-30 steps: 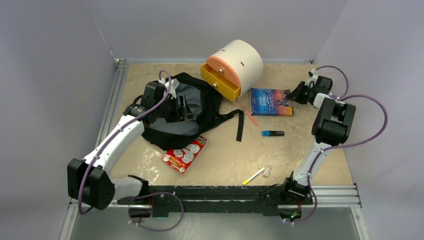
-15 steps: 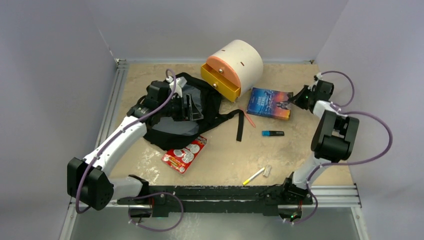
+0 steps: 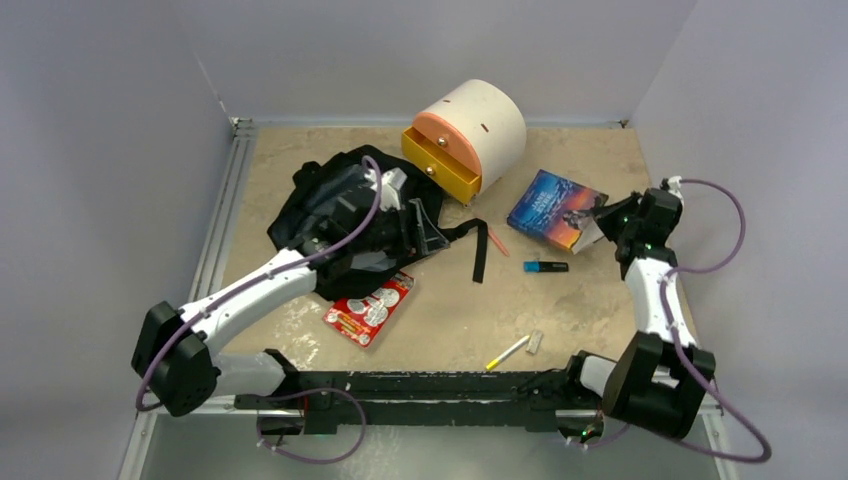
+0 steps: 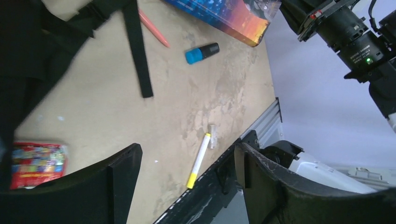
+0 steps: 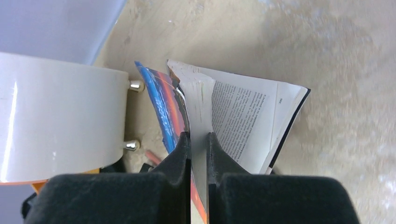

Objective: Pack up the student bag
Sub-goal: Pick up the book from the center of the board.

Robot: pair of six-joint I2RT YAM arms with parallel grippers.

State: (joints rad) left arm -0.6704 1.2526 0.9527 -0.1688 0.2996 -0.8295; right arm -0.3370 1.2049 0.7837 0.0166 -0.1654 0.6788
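Looking down from the top camera first, I see the biggest change on the right: my right hand [image 3: 601, 212] has closed on the book [image 3: 553, 203] and the arm has drawn back toward me, so the book has turned and its near corner is tipped up off the worktop [image 3: 440, 320]. A second ago it lay flat. The student bag [image 3: 318, 212] lies at the left, slumped and darker than before, its blue-grey lining now mostly hidden under my left arm. My left hand [image 3: 425, 228] has swept across it to the bag's right edge, fingers spread, holding nothing. I judge the book is on its way, but the mouth of the bag is not being held open.

In the left wrist view the fingers stand wide apart over bare worktop, with a loose strap [image 4: 139, 56], a highlighter [image 4: 201, 52] and a yellow pen [image 4: 199, 160] ahead. The metal rail at the near edge is close past the pen, so room runs out fast that way.

In the right wrist view the fingers are clamped on a thin wad of pages near the cover, the rest fanning open. The drawer box [image 5: 56, 121] stands just beside the book; I would carry it clear of those knobs, toward the open middle
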